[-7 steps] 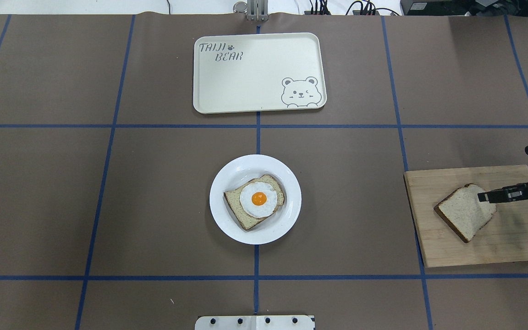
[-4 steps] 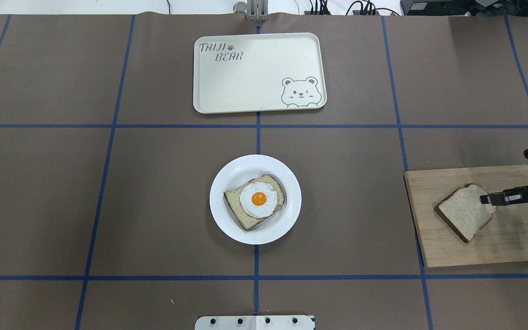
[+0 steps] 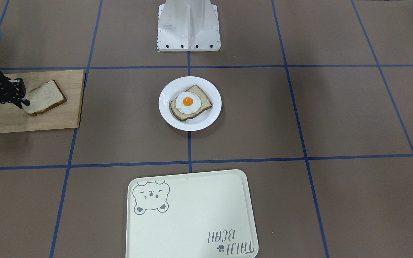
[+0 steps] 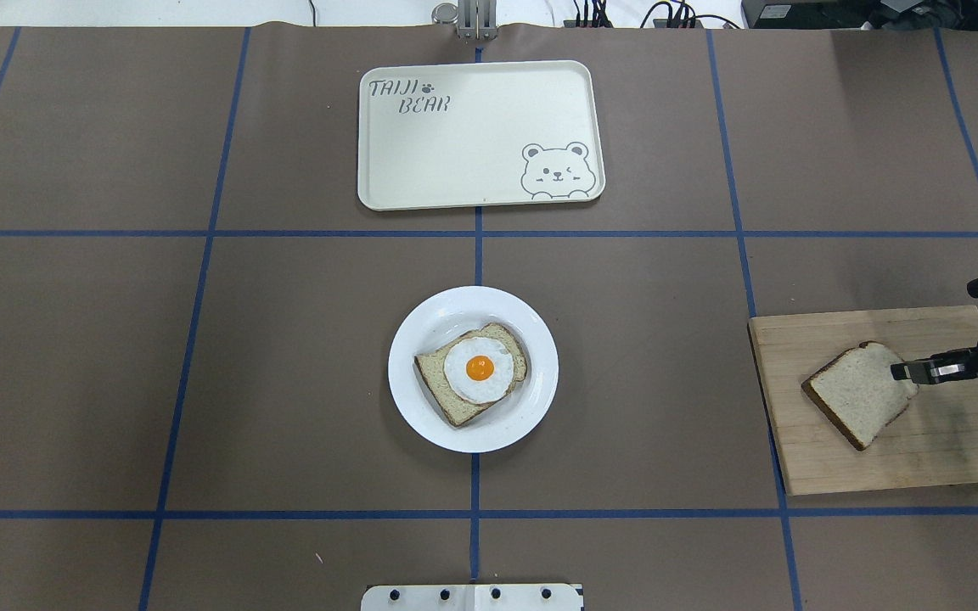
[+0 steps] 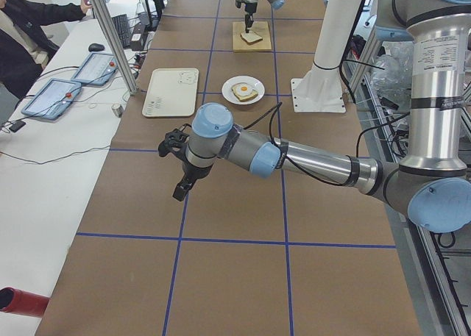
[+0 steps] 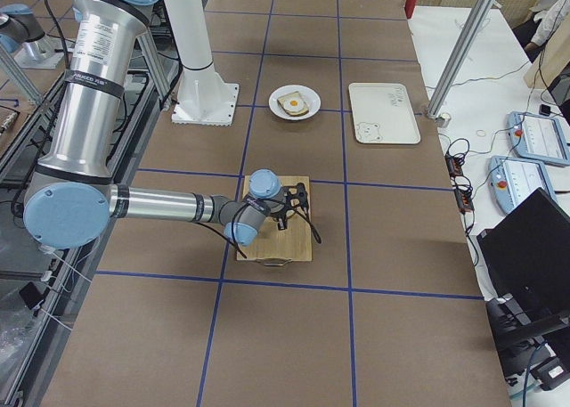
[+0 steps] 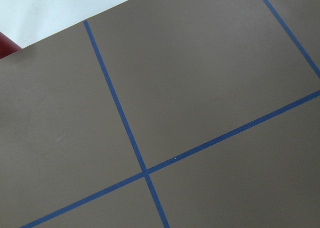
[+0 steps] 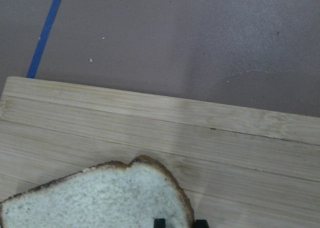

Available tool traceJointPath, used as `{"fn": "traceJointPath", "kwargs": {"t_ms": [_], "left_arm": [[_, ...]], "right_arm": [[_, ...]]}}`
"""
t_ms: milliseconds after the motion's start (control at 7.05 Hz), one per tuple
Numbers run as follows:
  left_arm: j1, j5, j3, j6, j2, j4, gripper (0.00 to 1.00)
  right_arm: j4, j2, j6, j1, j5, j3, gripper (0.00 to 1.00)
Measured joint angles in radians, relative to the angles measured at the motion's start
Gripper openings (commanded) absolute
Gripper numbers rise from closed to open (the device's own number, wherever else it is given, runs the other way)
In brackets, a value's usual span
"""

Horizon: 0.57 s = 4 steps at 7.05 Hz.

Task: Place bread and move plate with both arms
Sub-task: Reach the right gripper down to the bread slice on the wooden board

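The plain bread lies on a wooden board at the table's right. My right gripper is at the slice's right edge. In the right wrist view its fingertips stand close together on either side of the crust of the bread, closing on it. The white plate sits at the table's middle and holds another slice with a fried egg. My left gripper hangs over bare table far to the left, seen only in the exterior left view. I cannot tell whether it is open.
A cream tray with a bear drawing lies beyond the plate, at the far middle. The robot's white base stands at the near edge. Blue tape lines cross the brown table cover.
My right gripper has drawn slightly to the right and lower at the bread's edge. The slice has shifted a little. Plate and tray have not moved.
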Motion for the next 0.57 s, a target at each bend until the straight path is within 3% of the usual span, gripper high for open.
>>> {"fn": "traceJointPath", "kwargs": {"t_ms": [568], "left_arm": [[-0.001, 0.0, -0.002, 0.0, 0.0, 0.0, 0.98]], "right_arm": [[0.005, -0.026, 0.001, 0.01, 0.024, 0.012, 0.0]]}}
